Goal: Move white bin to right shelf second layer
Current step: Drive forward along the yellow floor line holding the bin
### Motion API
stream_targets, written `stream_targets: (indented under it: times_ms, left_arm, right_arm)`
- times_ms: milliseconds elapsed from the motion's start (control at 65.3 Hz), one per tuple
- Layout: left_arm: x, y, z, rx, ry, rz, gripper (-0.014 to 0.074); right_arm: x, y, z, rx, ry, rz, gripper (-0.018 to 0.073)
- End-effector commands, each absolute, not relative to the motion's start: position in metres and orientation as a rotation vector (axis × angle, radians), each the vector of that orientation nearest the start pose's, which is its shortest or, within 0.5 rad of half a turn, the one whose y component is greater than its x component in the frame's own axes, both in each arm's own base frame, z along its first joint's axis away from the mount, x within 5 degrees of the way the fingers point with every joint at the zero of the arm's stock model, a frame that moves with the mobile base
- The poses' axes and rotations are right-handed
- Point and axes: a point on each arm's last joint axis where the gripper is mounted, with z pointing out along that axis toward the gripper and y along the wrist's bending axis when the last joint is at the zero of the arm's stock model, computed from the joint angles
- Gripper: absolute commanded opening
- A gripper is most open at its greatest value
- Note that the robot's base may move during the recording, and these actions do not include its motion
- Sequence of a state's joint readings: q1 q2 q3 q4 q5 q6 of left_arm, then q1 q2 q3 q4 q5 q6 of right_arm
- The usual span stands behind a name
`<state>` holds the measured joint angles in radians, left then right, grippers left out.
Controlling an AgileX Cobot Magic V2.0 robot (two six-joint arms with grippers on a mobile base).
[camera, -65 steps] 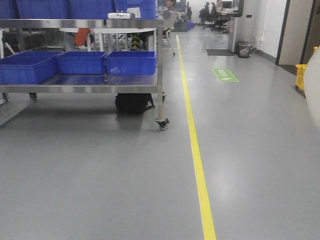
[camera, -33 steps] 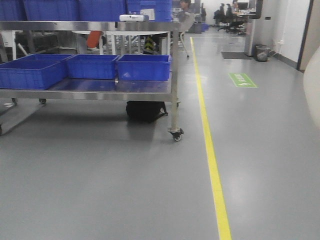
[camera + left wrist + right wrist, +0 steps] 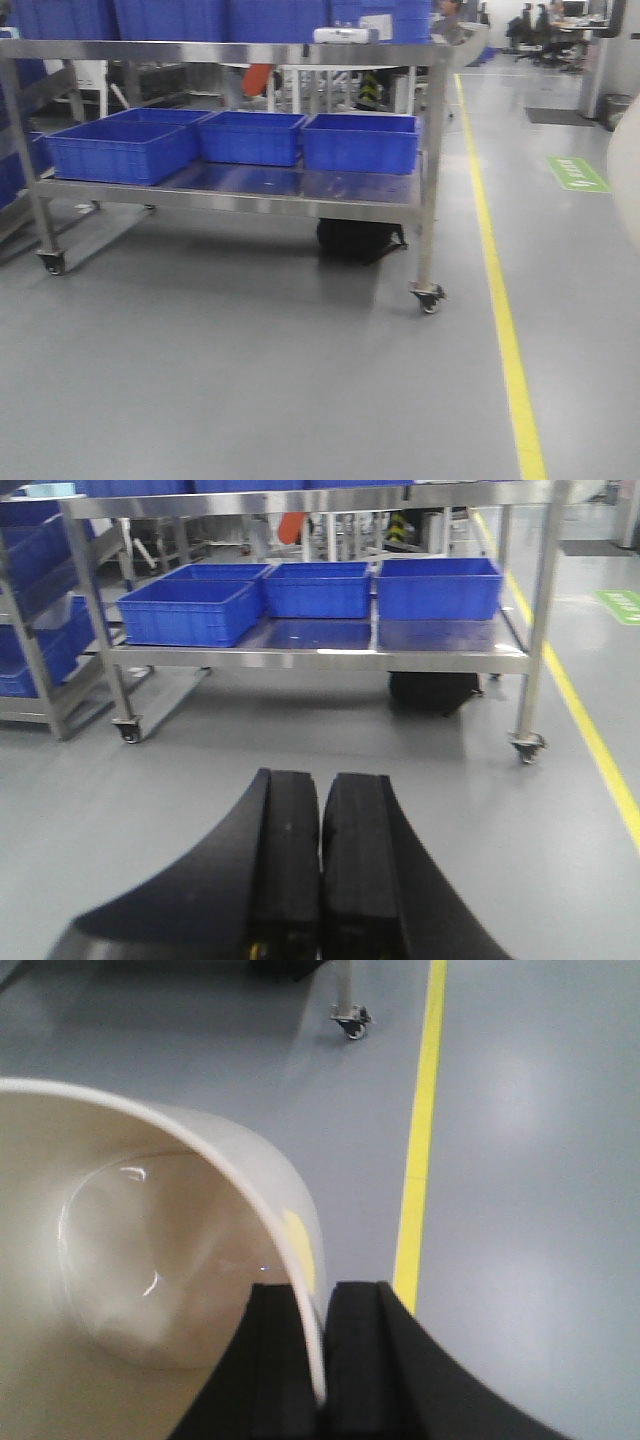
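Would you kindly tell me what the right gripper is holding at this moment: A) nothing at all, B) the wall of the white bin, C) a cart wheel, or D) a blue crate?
B: in the right wrist view the right gripper pinches the thin wall of the white bin between its pads.

Four blue crates (image 3: pixel 252 137) are carried on the steel rack's (image 3: pixel 230 197) lower level. The rack is supported by the grey floor (image 3: pixel 250 380).
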<state>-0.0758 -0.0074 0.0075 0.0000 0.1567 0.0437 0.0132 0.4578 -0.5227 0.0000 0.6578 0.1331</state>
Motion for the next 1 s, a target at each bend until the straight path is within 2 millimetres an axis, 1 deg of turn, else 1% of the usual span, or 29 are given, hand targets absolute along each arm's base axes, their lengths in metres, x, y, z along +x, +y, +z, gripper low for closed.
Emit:
stream_targets:
  times_ms: [0, 980]
  left_arm:
    - [0.0563, -0.0045, 0.1930, 0.088, 1.573, -0.037, 0.0085]
    - [0.0563, -0.0045, 0.1930, 0.088, 1.573, -0.037, 0.0085]
  right_arm:
    - [0.0912, 0.0008, 0.3153, 0.125, 1.954, 0.096, 0.0076]
    - [0.0912, 0.0008, 0.3153, 0.125, 1.954, 0.096, 0.0076]
